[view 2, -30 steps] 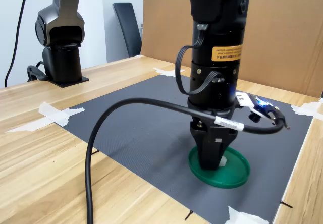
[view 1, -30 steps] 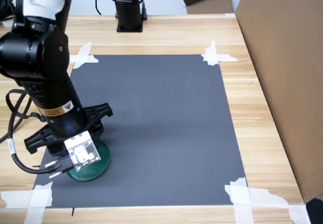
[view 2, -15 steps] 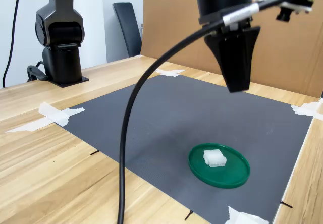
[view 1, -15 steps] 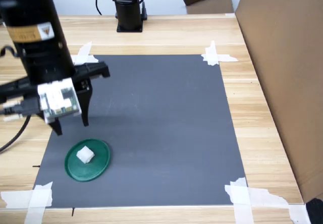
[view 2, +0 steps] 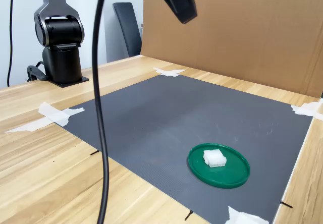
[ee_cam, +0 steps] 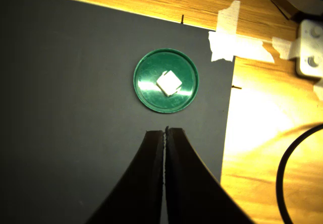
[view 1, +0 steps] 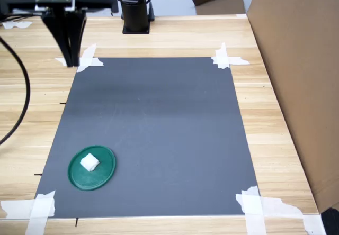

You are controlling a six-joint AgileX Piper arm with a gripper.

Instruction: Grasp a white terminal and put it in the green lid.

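Note:
The white terminal (view 1: 89, 162) (view 2: 214, 158) (ee_cam: 169, 82) lies inside the green lid (view 1: 104, 174) (view 2: 233, 172) (ee_cam: 146, 77), near its middle. The lid rests on the grey mat (view 1: 159, 113) near the front left corner in the first exterior view. My gripper (view 1: 73, 61) (view 2: 185, 19) (ee_cam: 165, 130) hangs high above the mat, well away from the lid, over the far left corner in the first exterior view. In the wrist view its two dark fingers are pressed together with nothing between them.
White tape strips (view 1: 228, 59) hold the mat's corners to the wooden table (view 1: 175, 34). A second black arm base (view 1: 135, 10) (view 2: 60, 47) stands at the table's far edge. A cardboard wall (view 1: 296, 65) (view 2: 242, 32) lines one side. My black cable (view 2: 101, 113) hangs down over the table.
My gripper has lifted away from the green lid and drawn back toward the mat's far left corner in the first exterior view. The white terminal stays lying in the lid.

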